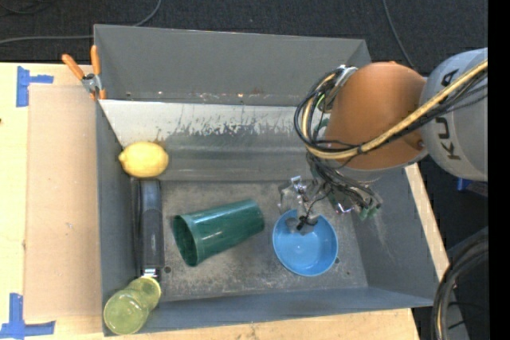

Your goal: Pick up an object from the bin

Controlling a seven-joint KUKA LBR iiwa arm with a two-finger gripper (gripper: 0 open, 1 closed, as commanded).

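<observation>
Hanging in grey bin [239, 68], entering from right, under my orange wrist cover [374, 115]. Green cup [219, 231] on side, centre front. Blue bowl [307, 251] upright, right front. Lemon [144, 159] at left wall. My jaws low over bowl's far rim; opening: cannot tell.

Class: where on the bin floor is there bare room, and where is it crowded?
Free: the floor strip along the back wall, between lemon and gripper, behind the green cup; a narrower strip before the front wall. Crowded: the left wall, and the blue bowl under the gripper.
</observation>
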